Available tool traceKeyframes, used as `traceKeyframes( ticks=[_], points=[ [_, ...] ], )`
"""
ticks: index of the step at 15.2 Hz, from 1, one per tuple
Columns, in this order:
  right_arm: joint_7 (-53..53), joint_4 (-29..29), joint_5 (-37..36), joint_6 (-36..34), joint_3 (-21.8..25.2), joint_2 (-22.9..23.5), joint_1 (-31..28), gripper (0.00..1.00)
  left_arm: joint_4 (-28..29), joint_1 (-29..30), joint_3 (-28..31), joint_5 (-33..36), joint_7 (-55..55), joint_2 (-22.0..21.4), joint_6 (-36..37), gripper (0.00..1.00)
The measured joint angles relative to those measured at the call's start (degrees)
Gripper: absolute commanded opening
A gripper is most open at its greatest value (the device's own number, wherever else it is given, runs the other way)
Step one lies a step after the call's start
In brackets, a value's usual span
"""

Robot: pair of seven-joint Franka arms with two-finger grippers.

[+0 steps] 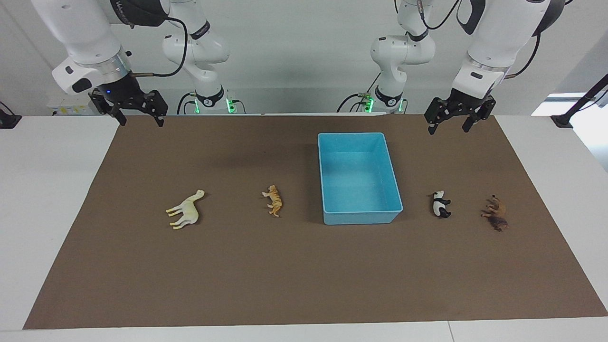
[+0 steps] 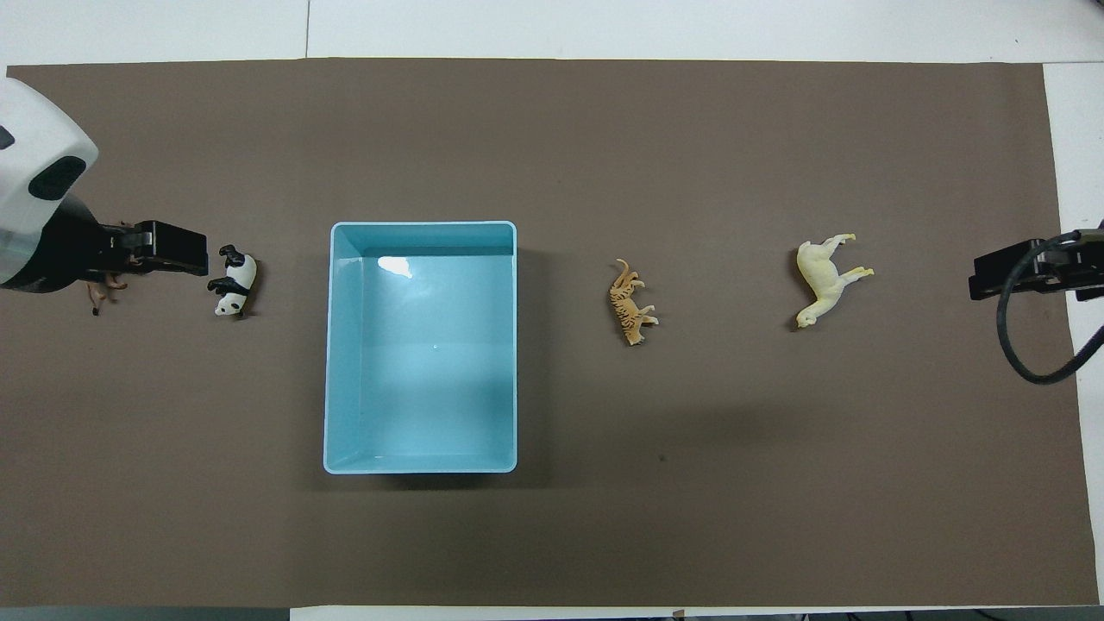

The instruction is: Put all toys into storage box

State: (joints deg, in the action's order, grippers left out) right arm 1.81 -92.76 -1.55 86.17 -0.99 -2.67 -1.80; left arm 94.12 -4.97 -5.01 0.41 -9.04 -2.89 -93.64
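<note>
White tabletop [image 1: 52, 199] carries a brown mat [image 1: 304, 275] that covers most of the working area; a pale wall and the two arm bases close off the robots' end. A black stand [image 1: 577, 102] sits at the table corner toward the left arm's end.

Storage box [image 1: 359, 176], light blue, stands on the mat with nothing inside it. All four toys lie on their sides on the mat, outside the box, in a rough row across the table. Toward the right arm's end: the tiger [image 1: 273, 200] near the box, the llama [image 1: 185, 211] well apart from it. Toward the left arm's end: the panda [image 1: 441, 204] near the box, the lion [image 1: 495, 214] beside the panda.

Left gripper [image 1: 449, 124] hangs high over the mat by the lion and panda, fingers spread wide, holding nothing. Right gripper [image 1: 140, 118] hangs likewise at its own end, fingers spread, holding nothing.

Facing view shows both arms in part and the lion whole. Overhead view shows both grippers and part of the left arm; there the left gripper covers most of the lion [image 2: 97, 297], though the facing view shows them apart. Overhead view alone shows the box floor [image 2: 423, 362] squarely, bare, with a glare spot
</note>
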Motion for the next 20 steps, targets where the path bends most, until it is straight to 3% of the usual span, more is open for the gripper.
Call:
traceKeyframes(
  ticks=[15,20],
  points=[
    [0.05,-0.07,0.00,-3.72,0.12,-0.05,-0.35,1.00,0.00,0.00,0.00,0.00,0.00,0.00,0.03,1.00],
    [0.07,-6.51,0.03,8.84,-0.07,0.26,-0.76,1.00,0.10,0.00,-0.08,0.00,0.00,-0.23,2.48,1.00]
  ],
)
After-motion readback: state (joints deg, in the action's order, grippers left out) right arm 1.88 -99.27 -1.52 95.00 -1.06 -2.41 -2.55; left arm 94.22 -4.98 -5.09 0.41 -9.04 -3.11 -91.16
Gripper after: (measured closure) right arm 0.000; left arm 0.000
